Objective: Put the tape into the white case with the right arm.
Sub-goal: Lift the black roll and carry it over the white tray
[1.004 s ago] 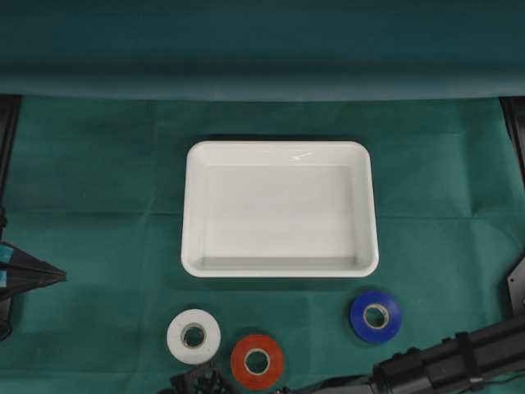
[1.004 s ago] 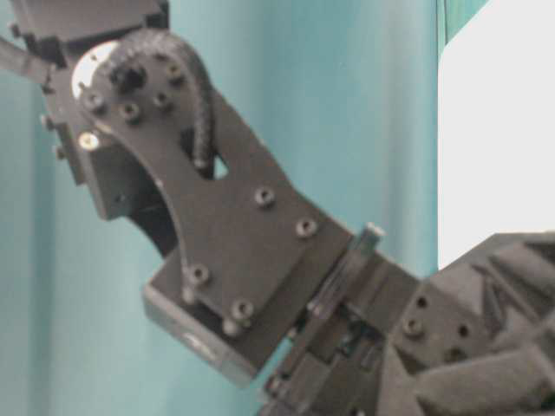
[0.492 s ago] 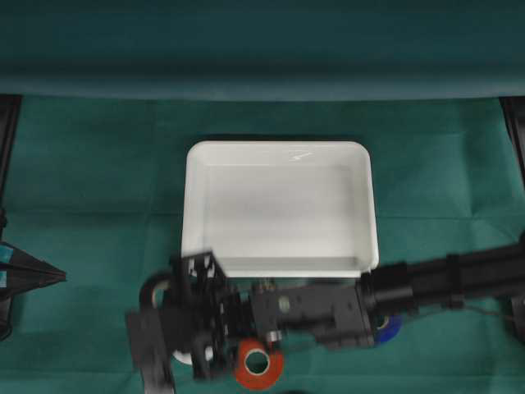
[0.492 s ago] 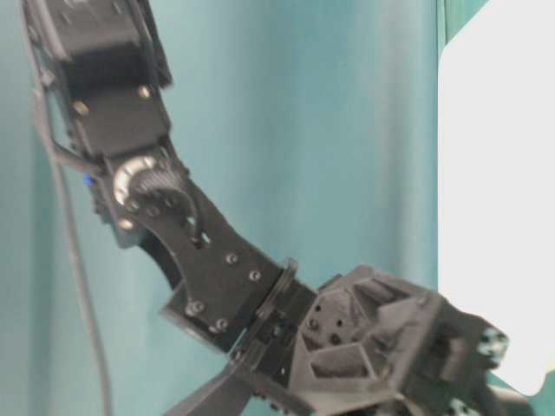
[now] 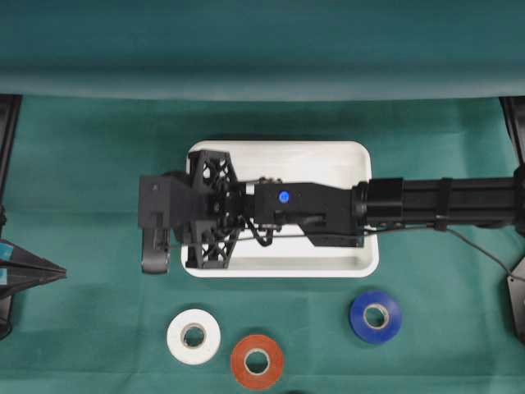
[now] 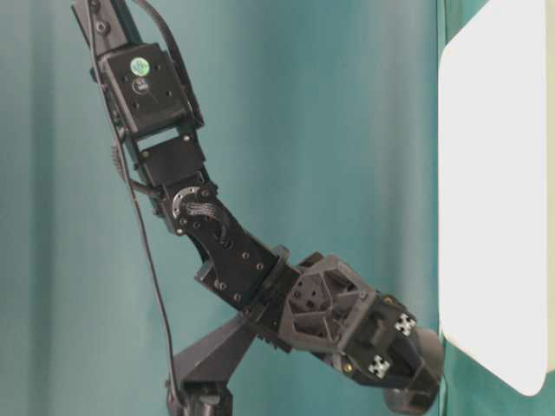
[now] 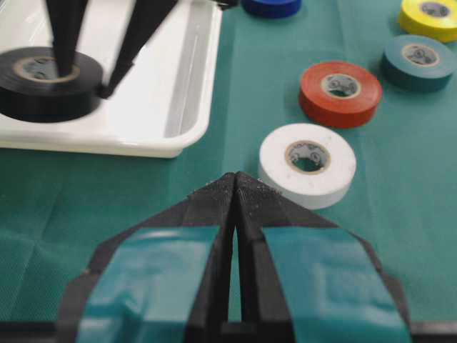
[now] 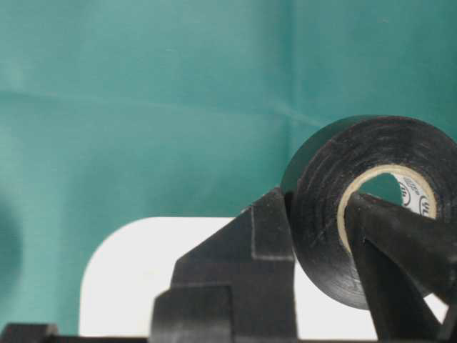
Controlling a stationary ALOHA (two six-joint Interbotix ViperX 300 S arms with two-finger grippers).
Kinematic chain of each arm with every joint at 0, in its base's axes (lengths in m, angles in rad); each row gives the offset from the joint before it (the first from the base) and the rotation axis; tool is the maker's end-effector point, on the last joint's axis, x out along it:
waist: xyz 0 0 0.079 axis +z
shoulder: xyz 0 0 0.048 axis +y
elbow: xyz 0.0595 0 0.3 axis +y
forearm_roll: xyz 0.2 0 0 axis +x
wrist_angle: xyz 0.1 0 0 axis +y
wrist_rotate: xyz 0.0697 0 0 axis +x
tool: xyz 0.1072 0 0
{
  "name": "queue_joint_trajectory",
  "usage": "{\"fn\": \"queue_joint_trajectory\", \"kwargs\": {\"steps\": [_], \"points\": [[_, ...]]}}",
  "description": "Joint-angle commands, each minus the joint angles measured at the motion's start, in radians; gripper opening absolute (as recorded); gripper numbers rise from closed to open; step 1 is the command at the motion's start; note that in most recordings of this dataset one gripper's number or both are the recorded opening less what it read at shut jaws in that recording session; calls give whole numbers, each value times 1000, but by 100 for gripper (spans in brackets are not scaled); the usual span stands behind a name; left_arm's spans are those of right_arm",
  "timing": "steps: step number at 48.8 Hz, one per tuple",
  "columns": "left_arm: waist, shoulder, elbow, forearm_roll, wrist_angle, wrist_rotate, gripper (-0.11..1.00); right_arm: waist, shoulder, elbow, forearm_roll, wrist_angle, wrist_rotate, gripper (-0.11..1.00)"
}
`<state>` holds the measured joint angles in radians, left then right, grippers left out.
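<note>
Reaching right arm (image 5: pixel 426 201) over white case (image 5: pixel 287 154)

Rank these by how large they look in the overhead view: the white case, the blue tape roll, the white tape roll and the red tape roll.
1. The white case, by far the largest.
2. The white tape roll, red tape roll and blue tape roll look about alike, so they cannot be ranked.

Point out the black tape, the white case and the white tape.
black tape (image 7: pixel 43 89), left wrist view, outer side wall
white case (image 7: pixel 191 71), left wrist view, inner right wall
white tape (image 5: pixel 175 335), overhead view, top face
</note>
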<state>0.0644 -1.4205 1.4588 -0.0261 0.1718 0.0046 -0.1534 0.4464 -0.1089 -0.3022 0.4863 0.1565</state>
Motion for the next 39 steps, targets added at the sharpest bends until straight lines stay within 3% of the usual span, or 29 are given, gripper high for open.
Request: {"fn": "queue_joint_trajectory", "kwargs": {"steps": [1,10,39], "points": [[8,8,-11,2,-6,0,0,-6,-61,-17,-3,-8,2,1],[8,8,-11,2,-6,0,0,-18,-63,6,-2,-2,5,1],[8,8,-11,2,-6,0,0,-92,-170,210,-3,-32,9,1]]}}
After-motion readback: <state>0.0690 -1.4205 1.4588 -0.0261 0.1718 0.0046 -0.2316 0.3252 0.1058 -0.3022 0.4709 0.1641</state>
